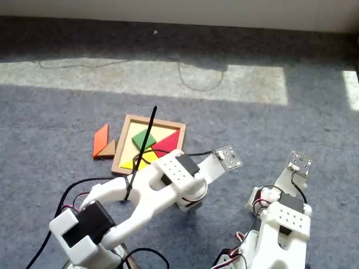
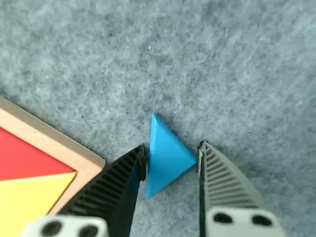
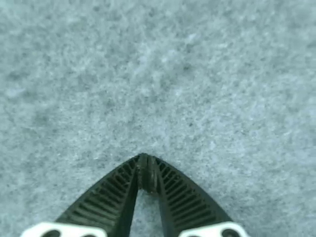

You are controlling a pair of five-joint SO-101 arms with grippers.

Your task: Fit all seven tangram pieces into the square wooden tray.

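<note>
Fingers [image 2: 123, 182] of my left gripper [image 2: 172, 149] are clamping the blue triangle [image 2: 165, 160], one pad pressing its long edge and the other its far corner. I judge that pinching across the flat piece is giving me the firmest hold for carrying it over. As far as I am able to tell, that triangle is lying on the grey carpet [image 2: 222, 59], just beside a corner of the square wooden tray [image 1: 122, 147] and outside its rim. My right gripper [image 3: 145, 165] is hanging over bare carpet with its fingers pressed together, gripping nothing. I am guessing it is sitting well apart from the tray to leave me room. Counting pieces, the tray is holding a green square [image 1: 144, 138], a red triangle [image 1: 170, 142] and a yellow area [image 1: 140, 158] that I cannot split into pieces. Two more are lying on the carpet beside the tray's opposite edge, an orange parallelogram [image 1: 101, 140] touching a brown triangle [image 1: 108, 149]. With mine, I am seeing six colours in all, one tray and two arms
</note>
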